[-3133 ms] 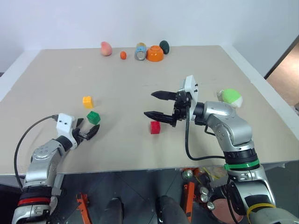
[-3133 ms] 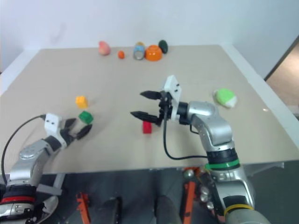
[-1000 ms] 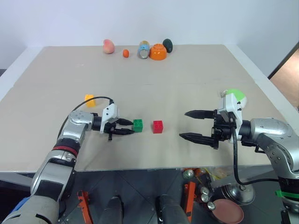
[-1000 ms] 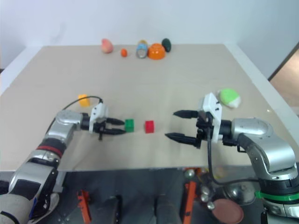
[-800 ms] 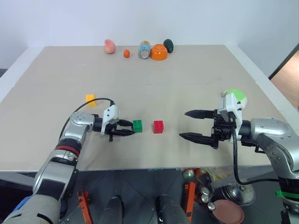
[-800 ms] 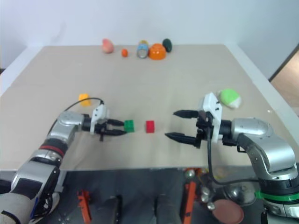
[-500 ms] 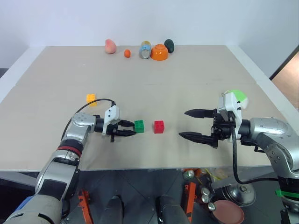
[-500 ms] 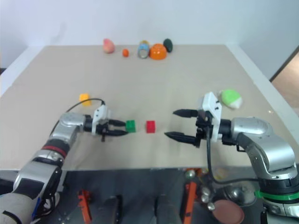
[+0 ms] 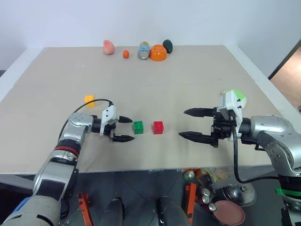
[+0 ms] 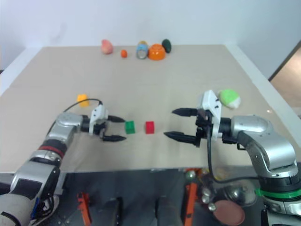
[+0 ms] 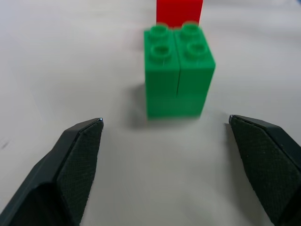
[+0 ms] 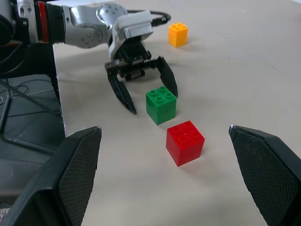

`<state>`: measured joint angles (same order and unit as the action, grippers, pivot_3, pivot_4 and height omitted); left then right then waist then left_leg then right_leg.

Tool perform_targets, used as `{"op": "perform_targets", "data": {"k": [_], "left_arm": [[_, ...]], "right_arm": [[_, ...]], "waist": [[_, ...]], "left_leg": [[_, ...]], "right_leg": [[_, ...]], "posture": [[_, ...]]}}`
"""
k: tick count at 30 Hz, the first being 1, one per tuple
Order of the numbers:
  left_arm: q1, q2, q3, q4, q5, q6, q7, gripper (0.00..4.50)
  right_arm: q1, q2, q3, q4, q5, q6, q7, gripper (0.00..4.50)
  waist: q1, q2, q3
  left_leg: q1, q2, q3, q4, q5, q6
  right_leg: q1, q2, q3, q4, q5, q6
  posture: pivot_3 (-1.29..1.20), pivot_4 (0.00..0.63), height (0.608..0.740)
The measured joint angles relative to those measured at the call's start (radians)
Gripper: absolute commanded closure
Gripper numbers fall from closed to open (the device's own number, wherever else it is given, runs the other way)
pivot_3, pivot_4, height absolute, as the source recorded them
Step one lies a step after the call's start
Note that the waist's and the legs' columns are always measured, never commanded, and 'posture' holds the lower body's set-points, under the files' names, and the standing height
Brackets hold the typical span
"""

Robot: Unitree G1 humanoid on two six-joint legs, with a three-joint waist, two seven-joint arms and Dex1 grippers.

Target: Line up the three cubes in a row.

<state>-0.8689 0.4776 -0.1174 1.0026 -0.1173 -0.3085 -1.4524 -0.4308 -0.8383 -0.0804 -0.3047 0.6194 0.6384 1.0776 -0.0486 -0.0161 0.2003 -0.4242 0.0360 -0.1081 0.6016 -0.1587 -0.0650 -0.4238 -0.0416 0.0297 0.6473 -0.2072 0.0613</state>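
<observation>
The green cube [image 9: 138, 127] and the red cube [image 9: 158, 127] stand side by side near the table's front middle, a small gap between them. Farther left and back sits the yellow cube [image 9: 89, 99], alone. My left gripper [image 9: 128, 129] is open just left of the green cube, with its fingers clear of the block. In the left wrist view the green cube [image 11: 178, 80] stands past the spread fingertips, with the red cube [image 11: 179, 12] behind it. My right gripper [image 9: 183, 123] hangs open to the right of the red cube, holding nothing.
A lime-green and white lump [image 9: 233, 98] lies at the right, behind my right wrist. Along the back edge are a pink object [image 9: 108, 47], an orange ball [image 9: 126, 54], a can [image 9: 143, 51], an orange bowl [image 9: 156, 53] and a dark green egg [image 9: 166, 46].
My left gripper has opened and let go of the green cube, which now stands on the table beside the red one. The right arm has moved to the right.
</observation>
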Motion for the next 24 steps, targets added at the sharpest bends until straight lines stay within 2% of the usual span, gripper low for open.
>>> {"op": "perform_targets", "data": {"k": [3, 8, 11, 14, 18, 24], "left_arm": [[0.031, 0.092, 0.021, -0.083, -0.021, 0.039, -0.051, 0.02], [0.197, 0.231, 0.122, -0.409, -0.15, 0.317, -0.075, 0.02], [0.358, 0.228, 0.25, -0.658, -0.235, 0.487, 0.121, 0.02], [0.456, 0.195, 0.314, -0.808, -0.253, 0.598, 0.323, 0.02], [0.54, 0.091, 0.391, -0.919, -0.211, 0.709, 0.674, 0.02], [0.571, -0.013, 0.438, -1.049, -0.172, 0.872, 1.026, 0.02]], "right_arm": [[-0.031, 0.0, 0.012, 0.025, -0.004, -0.01, 0.021, 0.0], [-0.116, 0.018, 0.043, 0.079, -0.031, -0.034, 0.026, 0.0], [-0.217, 0.14, 0.102, 0.134, -0.118, -0.059, -0.088, 0.0], [-0.25, 0.214, 0.165, 0.161, -0.186, -0.061, -0.168, 0.0], [-0.287, 0.33, 0.238, 0.219, -0.27, -0.073, -0.257, 0.0], [-0.323, 0.39, 0.259, 0.276, -0.314, -0.087, -0.291, 0.0]], "waist": [[0.0, 0.0, 0.0], [0.0, 0.0, 0.0], [-0.005, 0.0, 0.0], [0.002, 0.0, 0.0], [0.003, 0.0, 0.0], [0.004, 0.0, 0.0]], "left_leg": [[0.0, 0.001, 0.0, -0.001, 0.0, 0.0], [0.001, 0.003, 0.0, -0.001, 0.0, 0.0], [0.002, 0.004, 0.001, -0.001, 0.0, 0.0], [0.002, 0.007, 0.001, -0.001, 0.0, -0.001], [0.002, 0.007, 0.001, -0.001, 0.001, -0.001], [0.002, 0.007, 0.001, -0.001, 0.001, -0.002]], "right_leg": [[0.0, 0.001, 0.0, 0.001, 0.0, 0.0], [-0.001, 0.001, 0.0, 0.001, -0.001, -0.001], [-0.001, 0.002, 0.0, 0.002, -0.002, -0.005], [-0.001, 0.005, 0.0, 0.002, -0.001, -0.006], [-0.001, 0.005, 0.0, 0.002, 0.001, -0.004], [-0.001, 0.006, 0.0, 0.002, 0.003, -0.002]], "posture": [[0.0, 0.15, 0.738], [0.0, 0.15, 0.738], [0.0, 0.15, 0.738], [0.0, 0.15, 0.738], [0.0, 0.15, 0.738], [0.0, 0.15, 0.738]]}}
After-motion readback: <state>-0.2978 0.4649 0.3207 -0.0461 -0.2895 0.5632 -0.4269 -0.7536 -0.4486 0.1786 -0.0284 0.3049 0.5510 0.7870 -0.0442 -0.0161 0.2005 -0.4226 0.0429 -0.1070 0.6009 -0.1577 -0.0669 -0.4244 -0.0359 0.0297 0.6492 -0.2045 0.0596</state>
